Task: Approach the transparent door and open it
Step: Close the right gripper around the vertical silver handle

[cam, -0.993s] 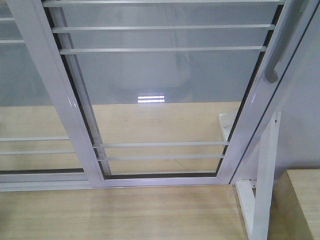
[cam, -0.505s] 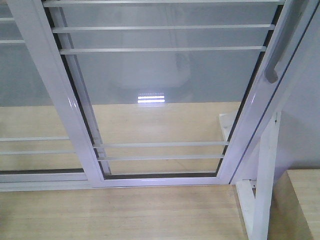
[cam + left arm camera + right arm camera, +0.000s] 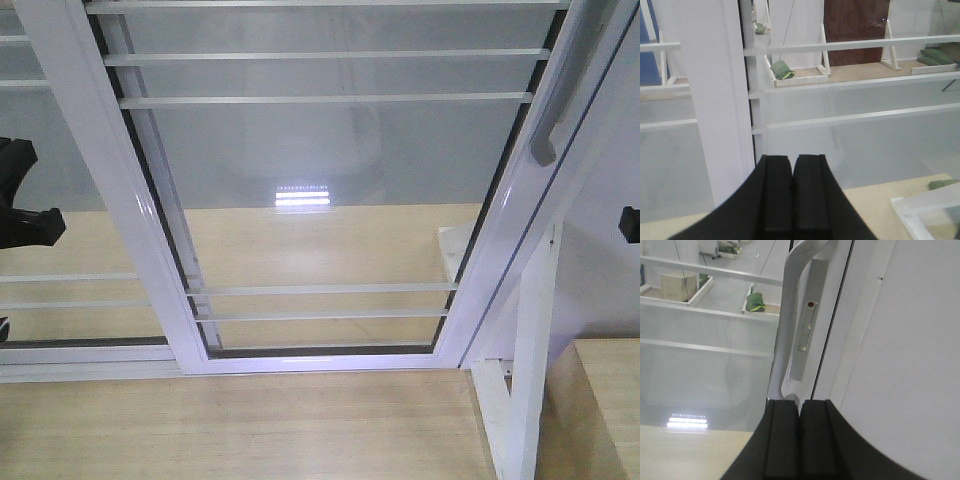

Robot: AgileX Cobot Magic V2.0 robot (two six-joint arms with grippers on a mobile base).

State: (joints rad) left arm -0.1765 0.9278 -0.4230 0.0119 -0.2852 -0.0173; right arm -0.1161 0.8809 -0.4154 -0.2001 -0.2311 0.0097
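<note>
The transparent door [image 3: 330, 180], a tall clear-glass sliding panel in a glossy white frame crossed by thin white horizontal bars, fills the middle of the front view. It leans from a bottom rail at 6 o'clock up to the top edge. Its curved grey metal pull handle [image 3: 548, 140] lies on the right-hand stile at about 2 o'clock. The left gripper [image 3: 20, 200] shows as a black shape at the 9 o'clock edge, in front of the neighbouring white-framed glass panel [image 3: 60, 150] and well apart from the handle. The right gripper [image 3: 630, 222] is only a small black tip at the 3 o'clock edge, below and to the right of the handle. In the left wrist view the left gripper [image 3: 792, 165] has its two black fingers pressed together with nothing between them, and the door's broad white upright [image 3: 722, 100] stands at 11 o'clock from them. In the right wrist view the right gripper [image 3: 800, 407] is likewise closed and empty. The handle's lower end [image 3: 789, 385] and its grey lock plate [image 3: 806, 335] rise at 12 o'clock just beyond the fingertips; contact cannot be told. A white triangular brace post [image 3: 530, 350] stands on the pale wooden floor [image 3: 250, 420] at 5 o'clock.
</note>
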